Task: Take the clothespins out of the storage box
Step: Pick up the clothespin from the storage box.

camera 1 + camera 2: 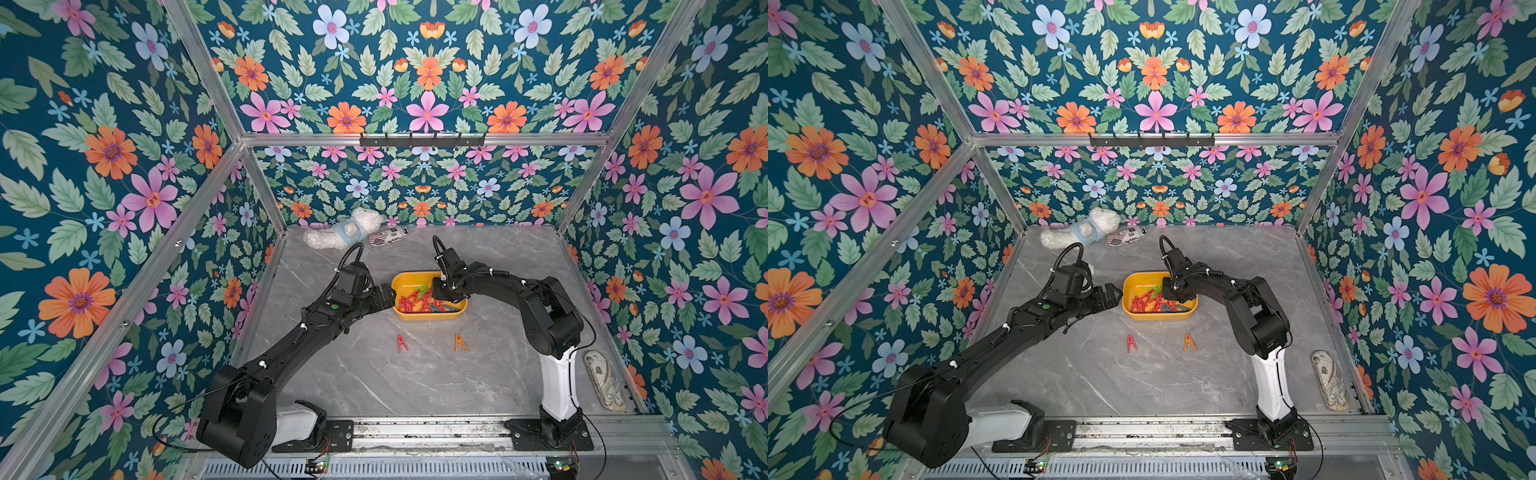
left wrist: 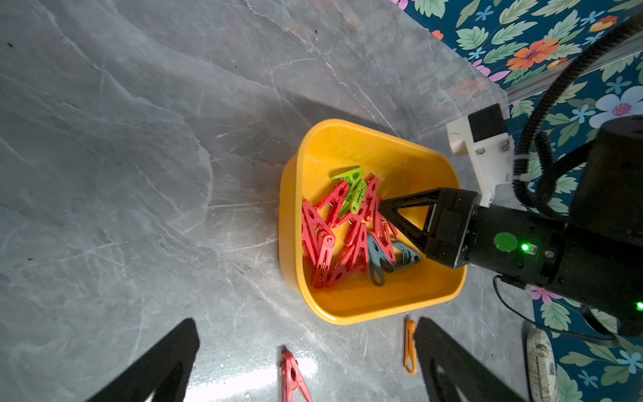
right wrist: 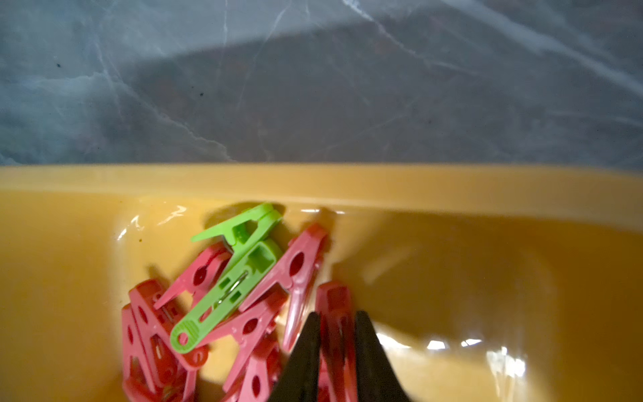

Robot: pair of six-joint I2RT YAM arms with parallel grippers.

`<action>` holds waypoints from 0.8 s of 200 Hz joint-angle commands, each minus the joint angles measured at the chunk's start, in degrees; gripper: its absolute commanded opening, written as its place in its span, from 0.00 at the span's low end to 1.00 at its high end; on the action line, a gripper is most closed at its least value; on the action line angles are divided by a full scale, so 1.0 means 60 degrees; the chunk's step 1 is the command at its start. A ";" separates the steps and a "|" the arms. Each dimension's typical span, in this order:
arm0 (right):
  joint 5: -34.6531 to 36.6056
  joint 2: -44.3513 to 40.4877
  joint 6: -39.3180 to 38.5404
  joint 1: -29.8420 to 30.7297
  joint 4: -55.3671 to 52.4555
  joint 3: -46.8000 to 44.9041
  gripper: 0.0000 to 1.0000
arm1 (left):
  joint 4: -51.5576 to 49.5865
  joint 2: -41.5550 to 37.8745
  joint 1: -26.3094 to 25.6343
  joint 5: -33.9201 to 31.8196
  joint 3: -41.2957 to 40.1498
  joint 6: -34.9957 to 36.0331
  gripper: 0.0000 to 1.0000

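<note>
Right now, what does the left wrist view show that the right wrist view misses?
Left wrist only: the stray red clothespin and orange clothespin on the table outside the storage box, plus a blue clothespin inside. Right wrist only: a standing red clothespin pinched between the jaws. Both: the right gripper, storage box, green clothespin, red pile.

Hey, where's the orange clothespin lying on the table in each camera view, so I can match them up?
In a top view: the orange clothespin lies on the table, camera-side of the yellow storage box.
In a top view: orange clothespin, same spot.
Left wrist: orange clothespin, on the table just outside the box.
Right wrist: not in it.
Shared landmark: the yellow storage box, in all four.
</note>
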 commanded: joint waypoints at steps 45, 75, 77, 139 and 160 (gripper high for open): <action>0.0137 -0.0247 -0.0103 0.0010 -0.0290 -0.0079 0.22 | -0.0021 -0.0118 0.0002 -0.0112 -0.0028 -0.0016 1.00; 0.0146 -0.0588 -0.0080 0.0010 -0.0169 -0.0311 0.18 | -0.0003 -0.0109 0.0004 -0.0098 -0.0047 -0.0031 1.00; 0.0133 -0.0597 -0.0067 0.0010 -0.0158 -0.0332 0.18 | 0.0010 -0.0106 -0.0003 -0.0091 -0.0044 -0.0031 1.00; 0.0135 -0.1102 0.0208 0.0010 -0.0073 -0.0450 0.14 | 0.0011 -0.0047 0.0003 -0.0010 0.0059 -0.0016 1.00; 0.0153 -0.1358 0.0298 0.0010 -0.0062 -0.0496 0.14 | 0.0019 -0.0061 -0.0013 0.0018 0.0052 -0.0016 1.00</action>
